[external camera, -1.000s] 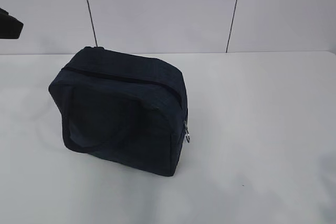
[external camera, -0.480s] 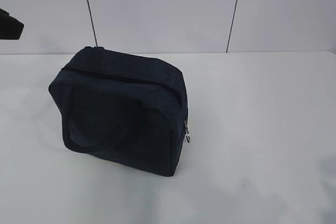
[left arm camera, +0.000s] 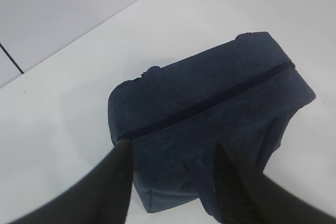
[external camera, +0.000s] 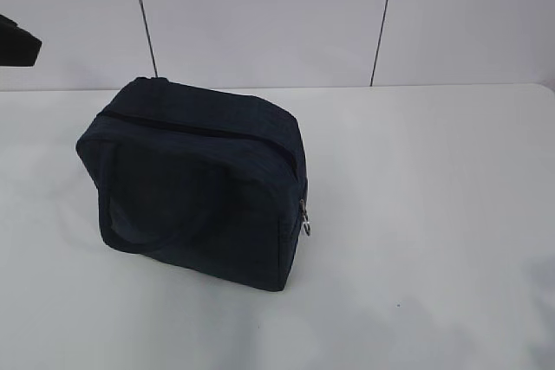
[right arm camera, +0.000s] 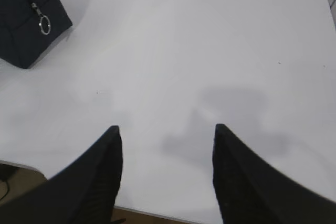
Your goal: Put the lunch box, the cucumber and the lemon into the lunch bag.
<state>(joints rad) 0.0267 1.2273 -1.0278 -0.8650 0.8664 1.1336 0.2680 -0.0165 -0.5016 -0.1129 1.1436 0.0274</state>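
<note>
Unmoved, the zipped lunch bag sits alone; left gripper and right gripper hover released, packing apparently complete.

Exterior cam looks down at a slant across the table toward the back wall. Left wrist cam hangs close over the lunch bag, facing down. Right wrist cam sits lower, catching just the bag's corner. All three share the bag.

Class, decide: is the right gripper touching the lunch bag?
Apart. In the right wrist view the open right gripper hangs over bare table, with the lunch bag far off.
</note>
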